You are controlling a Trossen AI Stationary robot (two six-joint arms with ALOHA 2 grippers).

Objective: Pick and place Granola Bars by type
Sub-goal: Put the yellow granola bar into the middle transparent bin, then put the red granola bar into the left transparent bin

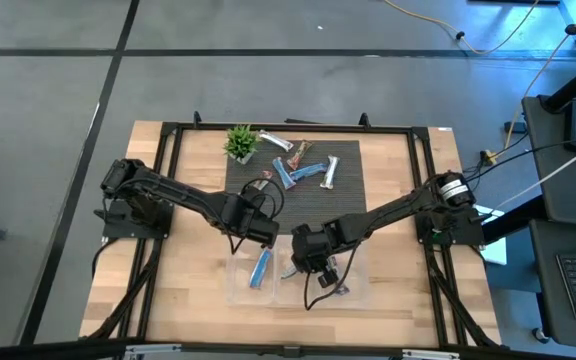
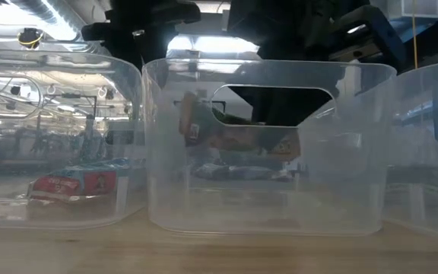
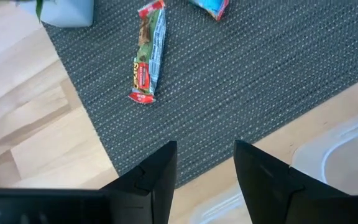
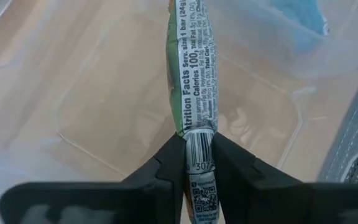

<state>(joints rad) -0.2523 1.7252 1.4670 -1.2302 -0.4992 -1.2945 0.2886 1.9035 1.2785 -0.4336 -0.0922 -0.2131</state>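
Several granola bars (image 1: 303, 168), in blue, silver and red-brown wrappers, lie loose on the dark mat (image 1: 353, 190). One blue bar (image 1: 259, 268) lies flat in the left clear bin (image 1: 236, 285). My right gripper (image 4: 196, 140) is over the middle clear bin (image 2: 268, 198) and is shut on a green-and-white wrapped bar (image 4: 191, 68). My left gripper (image 3: 205, 149) is open and hovers above the mat's near-left edge. A red-and-green bar (image 3: 148, 56) lies on the mat ahead of it. My right gripper pinches the green-and-white bar between its two fingers at the barcode end (image 4: 197, 127). The fingers come from above, slanting down into the bin, and grip the bar from its two sides. The rest of the bar sticks out past the fingertips, lifted clear of the bin's floor (image 2: 238, 138).
A small green potted plant (image 1: 240, 142) stands at the mat's far-left corner. The clear bins sit side by side on the wooden table near its near edge. A black frame (image 1: 168, 130) runs around the table top.
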